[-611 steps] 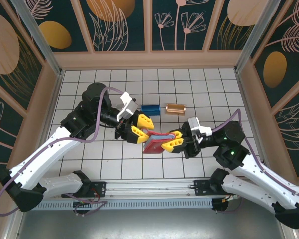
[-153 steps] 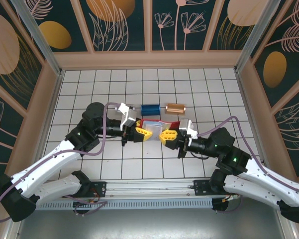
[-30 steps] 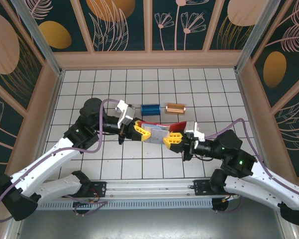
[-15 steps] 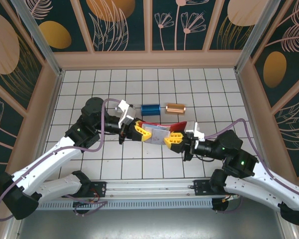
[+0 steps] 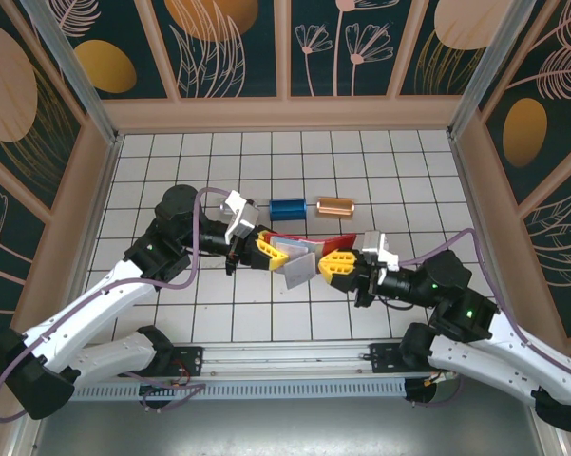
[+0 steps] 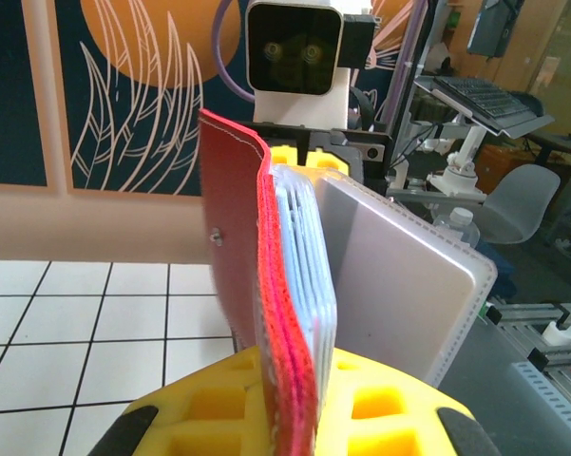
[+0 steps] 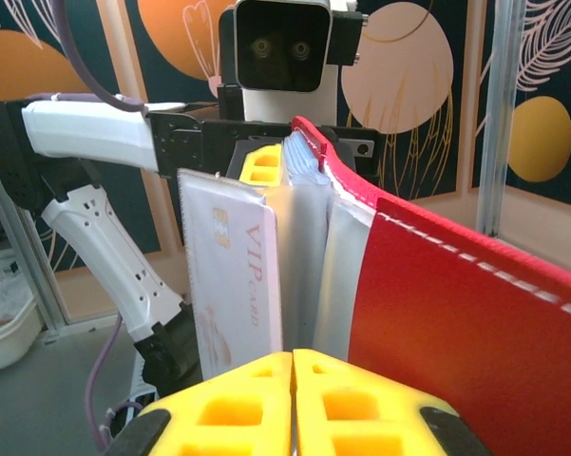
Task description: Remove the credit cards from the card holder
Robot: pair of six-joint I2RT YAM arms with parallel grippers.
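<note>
While my left gripper holds it off the tiled floor [image 5: 171, 161], the card holder [image 7: 456, 313] stands open just on the near side of the blue block [image 5: 288, 207]. A white card [image 7: 236, 285] lettered VIP sits in a splayed see-through leaf; how far it is drawn out I cannot tell. My left gripper [image 5: 266, 252] is clamped on the red cover. My right gripper [image 7: 293, 380] is shut just beside an inner pocket leaf. The copper block [image 5: 334, 206] lies just right of the blue block, not touching it.

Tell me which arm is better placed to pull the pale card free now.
Right. The right tool appears shut beside the pale card, while the left tool clamps the red card holder.
</note>
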